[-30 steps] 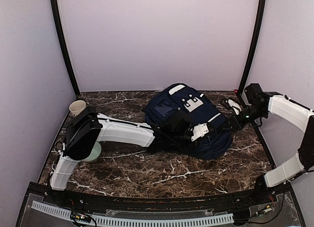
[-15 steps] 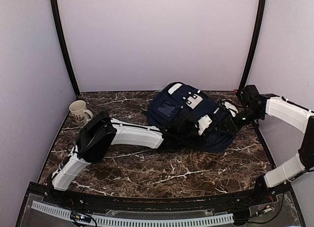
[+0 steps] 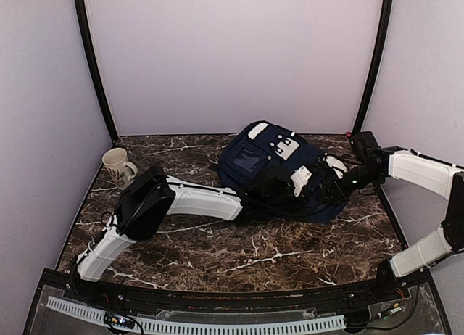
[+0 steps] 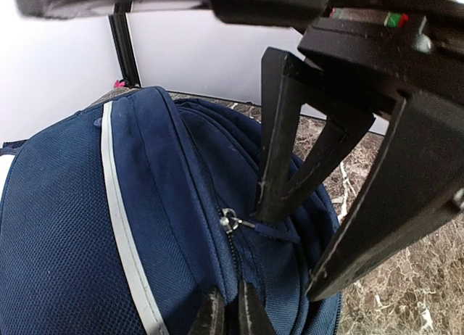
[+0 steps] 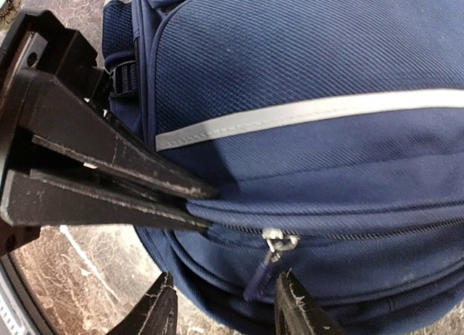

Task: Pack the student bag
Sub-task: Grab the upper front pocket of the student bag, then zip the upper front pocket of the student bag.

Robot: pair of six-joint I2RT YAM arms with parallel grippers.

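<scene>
The navy student bag (image 3: pixel 272 161) lies on the marble table at centre right. Its zipper slider (image 4: pixel 230 220) with a blue pull tab (image 4: pixel 279 232) shows in the left wrist view. My left gripper (image 4: pixel 230 306) is shut, pinching a fold of bag fabric just below the slider. It reaches across the bag in the top view (image 3: pixel 308 190). My right gripper (image 5: pixel 225 302) is open, its fingers on either side of the blue pull tab (image 5: pixel 262 277) without closing on it. It meets the bag from the right in the top view (image 3: pixel 335 181).
A cream mug (image 3: pixel 116 164) stands at the back left, beside the left arm's elbow. Black frame posts (image 3: pixel 372 59) stand in the back corners, and white walls close in three sides. The table edge runs just right of the bag.
The left arm has stretched further right along the bag, uncovering the mug. The right gripper has moved left and down onto the bag's zipper side. The bag has shifted slightly.
</scene>
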